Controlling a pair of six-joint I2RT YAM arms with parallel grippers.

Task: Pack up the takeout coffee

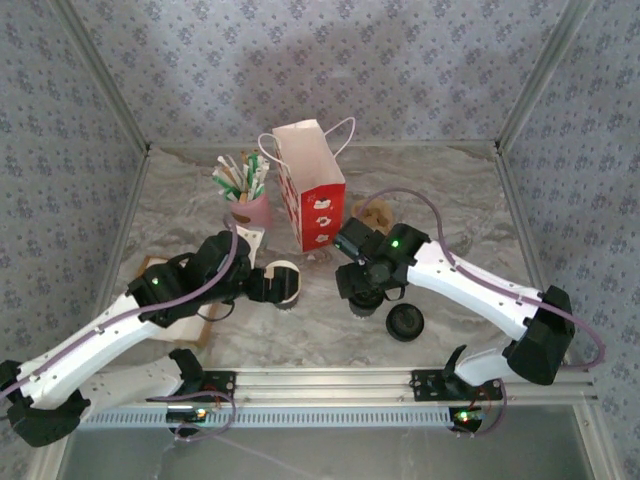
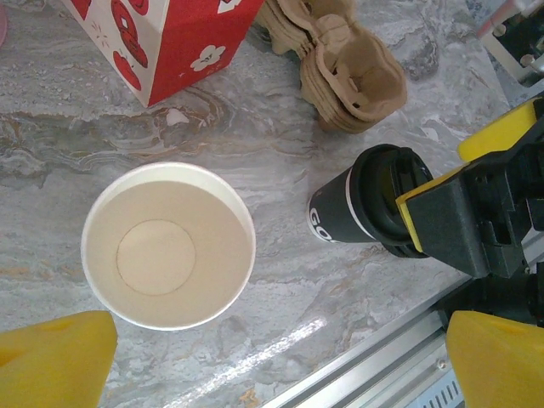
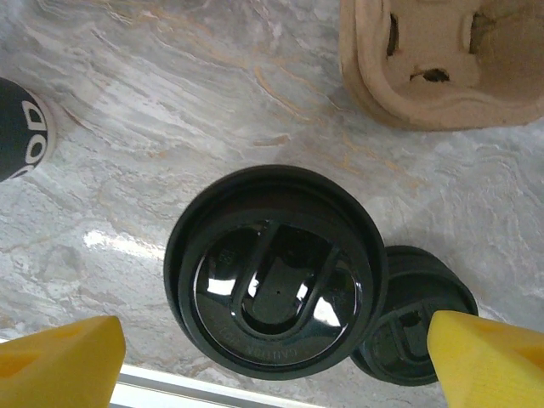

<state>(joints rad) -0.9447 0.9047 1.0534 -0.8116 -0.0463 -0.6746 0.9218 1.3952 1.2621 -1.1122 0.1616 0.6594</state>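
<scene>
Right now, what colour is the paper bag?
The paper bag is white on top, red with white motifs below; top external view shows it best.

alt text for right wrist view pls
A black lidded cup, seen from above, stands between the open tool's yellow fingers on a marble table. A loose black lid lies beside it at right; a cardboard carrier at top right.

A red paper bag (image 1: pixel 312 190) stands far back, a brown cup tray (image 2: pixel 348 68) right of it. Nearer, an empty open cup (image 2: pixel 168 246) stands left of a black lidded cup (image 3: pixel 276 280), a spare lid (image 1: pixel 405 322) beside it.
</scene>
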